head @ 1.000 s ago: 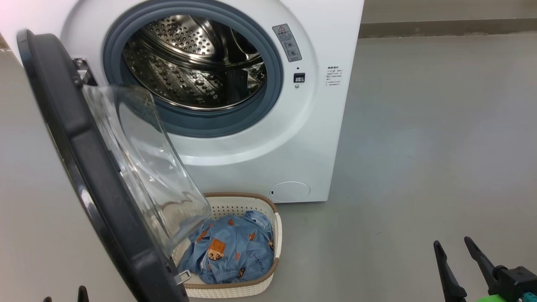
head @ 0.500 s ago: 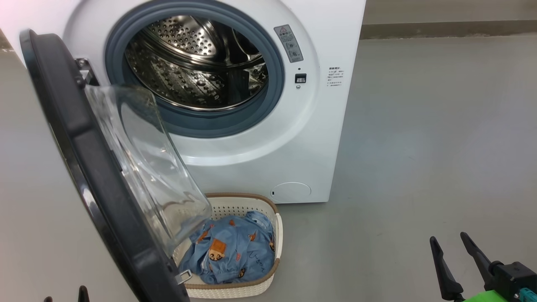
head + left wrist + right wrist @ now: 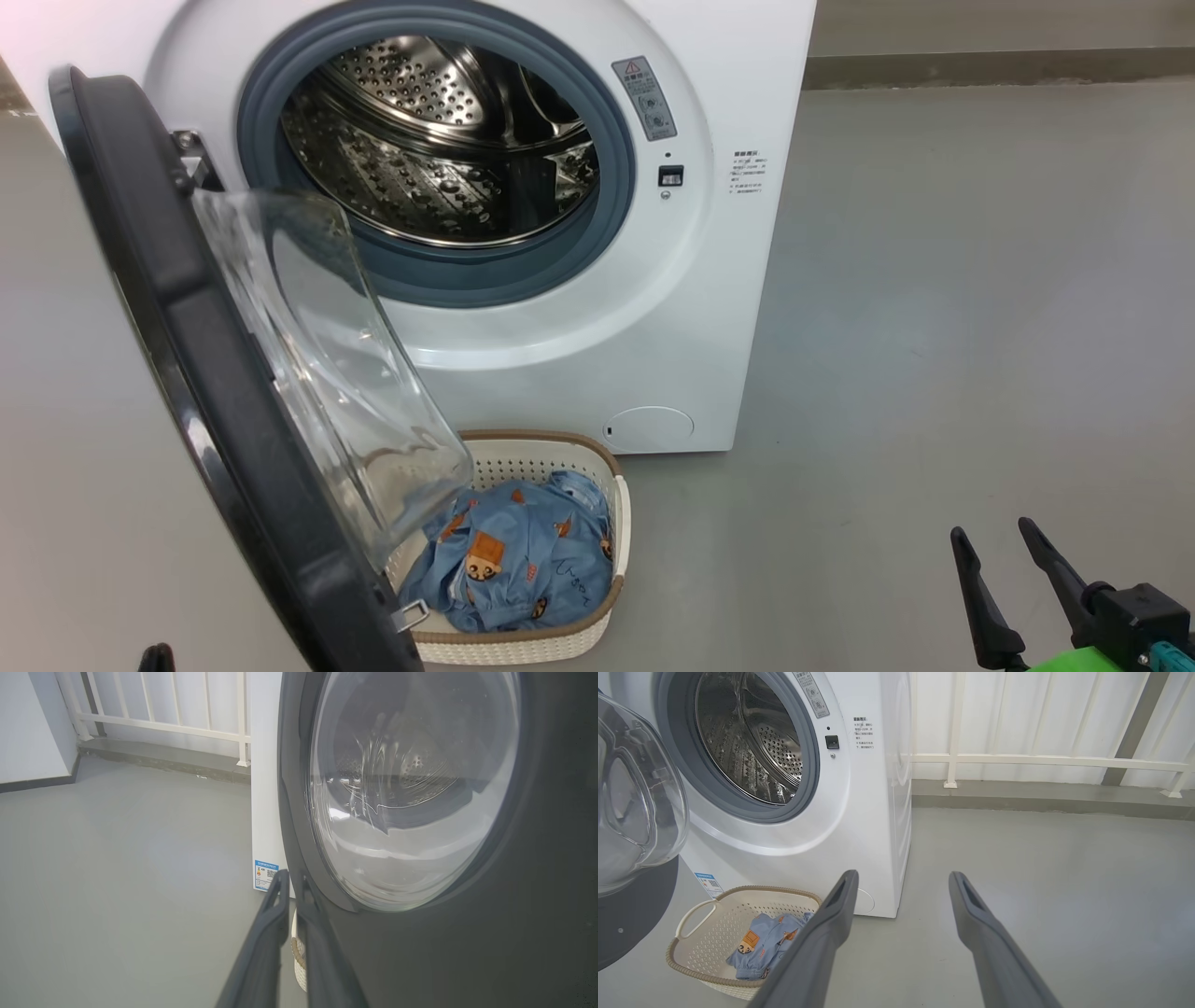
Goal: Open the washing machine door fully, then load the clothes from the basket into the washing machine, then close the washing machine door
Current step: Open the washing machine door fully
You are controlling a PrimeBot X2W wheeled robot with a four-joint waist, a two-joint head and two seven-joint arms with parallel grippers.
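The washing machine stands with its steel drum exposed. The washing machine door hangs swung out to the left, its glass bowl reaching over the basket. The basket sits on the floor against the machine's front, with the blue printed clothes inside. My left gripper is shut with nothing between its fingers, right beside the door's dark outer rim. One tip of the left gripper peeks over the bottom edge. My right gripper is open above bare floor, right of the basket and clothes.
Grey floor stretches to the right of the machine. A white railing on a low kerb runs along the back wall. A blue label is stuck low on the machine's front.
In the head view the left gripper's tips have drawn together, leaving one at the bottom edge. The right gripper has crept a little up and left. The camera has shifted slightly.
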